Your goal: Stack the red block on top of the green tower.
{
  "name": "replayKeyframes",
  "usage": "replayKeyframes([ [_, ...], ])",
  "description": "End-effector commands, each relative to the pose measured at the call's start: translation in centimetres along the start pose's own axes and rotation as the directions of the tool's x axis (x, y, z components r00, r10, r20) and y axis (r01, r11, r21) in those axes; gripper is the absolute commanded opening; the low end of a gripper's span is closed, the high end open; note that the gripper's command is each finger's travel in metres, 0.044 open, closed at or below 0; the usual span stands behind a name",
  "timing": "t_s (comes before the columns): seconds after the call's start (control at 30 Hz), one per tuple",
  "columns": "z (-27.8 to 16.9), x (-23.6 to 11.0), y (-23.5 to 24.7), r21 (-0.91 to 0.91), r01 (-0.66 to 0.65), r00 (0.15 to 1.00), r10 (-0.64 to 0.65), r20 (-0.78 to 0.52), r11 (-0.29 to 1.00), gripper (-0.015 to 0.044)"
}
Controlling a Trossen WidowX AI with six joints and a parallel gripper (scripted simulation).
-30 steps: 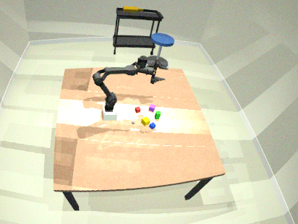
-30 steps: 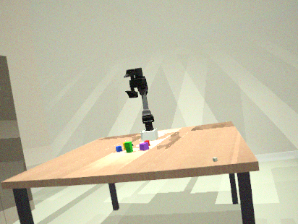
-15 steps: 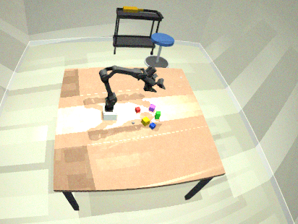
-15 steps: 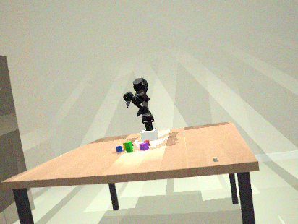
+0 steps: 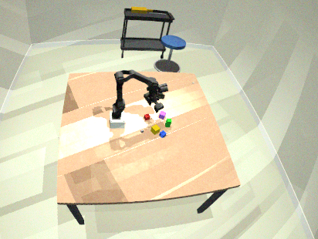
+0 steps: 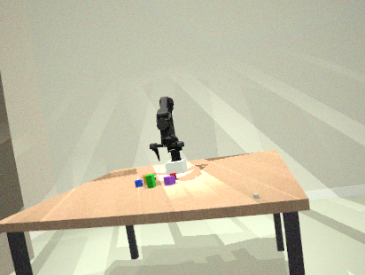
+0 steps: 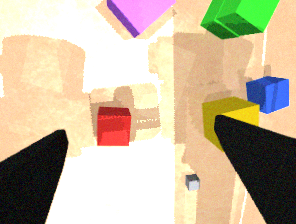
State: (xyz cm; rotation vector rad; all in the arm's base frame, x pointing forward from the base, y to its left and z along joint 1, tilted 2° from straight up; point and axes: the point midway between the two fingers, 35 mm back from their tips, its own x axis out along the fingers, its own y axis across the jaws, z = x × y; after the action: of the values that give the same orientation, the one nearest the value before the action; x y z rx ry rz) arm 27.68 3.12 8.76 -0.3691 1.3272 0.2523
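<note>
The red block (image 5: 147, 116) (image 6: 174, 176) (image 7: 114, 127) sits on the table, partly hidden behind the purple block in the exterior view. The green tower (image 5: 168, 122) (image 6: 151, 181) (image 7: 245, 15) stands upright, farther from the arm's base than the red block; a seam shows on it in the wrist view, where its top edge is cut off. My gripper (image 7: 142, 129) points down and is open and empty, above the table. In the wrist view the red block lies between the two finger lines, nearer the left finger, well below the fingertips.
A purple block (image 5: 162, 115) (image 6: 169, 180) (image 7: 140, 12) stands beside the green tower. A yellow block (image 5: 155, 129) (image 7: 230, 107) and a blue block (image 5: 163, 134) (image 6: 138, 183) (image 7: 270, 95) lie on its other side. A tiny grey cube (image 5: 142, 131) (image 7: 192, 182) lies nearer the base.
</note>
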Motion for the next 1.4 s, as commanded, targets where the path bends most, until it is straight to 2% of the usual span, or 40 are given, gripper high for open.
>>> replayKeyframes([
  [0.0, -2.1, 1.0, 1.3, 0.147, -0.063, 0.989, 0.082, -0.127, 0.987, 0.044],
  [0.33, -2.6, 1.1, 1.6, 0.172, -0.069, 0.985, 0.095, -0.147, 0.983, 0.044],
  [0.6, -3.3, 5.5, 2.0, 0.172, -0.069, 0.985, 0.095, -0.147, 0.983, 0.044],
  [1.37, -3.8, 8.4, 2.4, 0.172, -0.069, 0.984, 0.095, -0.148, 0.983, 0.044],
])
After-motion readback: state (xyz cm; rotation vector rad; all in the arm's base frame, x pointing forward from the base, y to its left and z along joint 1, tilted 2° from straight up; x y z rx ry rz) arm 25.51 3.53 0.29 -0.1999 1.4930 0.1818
